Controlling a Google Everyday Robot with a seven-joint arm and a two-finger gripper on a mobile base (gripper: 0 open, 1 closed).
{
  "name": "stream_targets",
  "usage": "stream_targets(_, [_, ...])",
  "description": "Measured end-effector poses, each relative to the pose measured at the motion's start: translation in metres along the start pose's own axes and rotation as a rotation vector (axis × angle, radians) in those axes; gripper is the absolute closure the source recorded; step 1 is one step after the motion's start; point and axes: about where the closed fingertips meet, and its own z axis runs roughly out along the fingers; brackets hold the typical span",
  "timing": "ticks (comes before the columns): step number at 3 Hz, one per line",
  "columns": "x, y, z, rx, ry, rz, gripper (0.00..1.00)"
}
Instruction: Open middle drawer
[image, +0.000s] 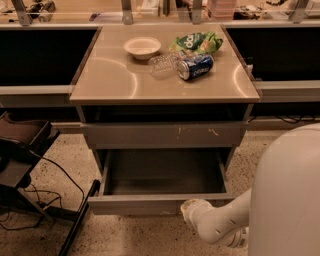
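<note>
Speckled terrazzo floor, beige-topped cabinet (107, 80) set between dark counter bays. Robot's white body (287, 195) fills the lower right.

Middle drawer (145, 204): pulled well out below the scratched grey front (150, 135), plain front facing the camera, grey box bare inside. Judged essentially open.

Gripper (192, 209): low, at the end of the white arm, against the lower edge of the drawer front right of centre. Whether it is clamped or loose, cannot tell.

Risks, as judgement:
- Drawer looks near full travel. More pull could slam it on its stop or drag it off its runners.
- A jolt to the cabinet could set the blue can (195, 66) rolling. It lies on its side, beside a clear plastic bottle (162, 65), also on its side.
- Contact sits off-centre on a handleless front, so a skewed pull may rack the drawer or let the gripper slip off.
- Black cart frame (75, 225) and a floor cable (60, 170) lie near the drawer's left corner and could snag it.

Writing:
- Green snack bag (196, 42): white lettering, not legible enough to name a brand.
- Can: pale marking on blue, unreadable.
- White bowl (142, 47): no marks.
</note>
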Motion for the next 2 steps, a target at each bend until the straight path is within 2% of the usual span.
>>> stream_targets(1, [0.0215,0.0105,-0.0148,0.012,-0.015,0.004,1.00])
stream_targets(2, [0.0214,0.0127,-0.0210,0.031,-0.048,-0.013,0.81])
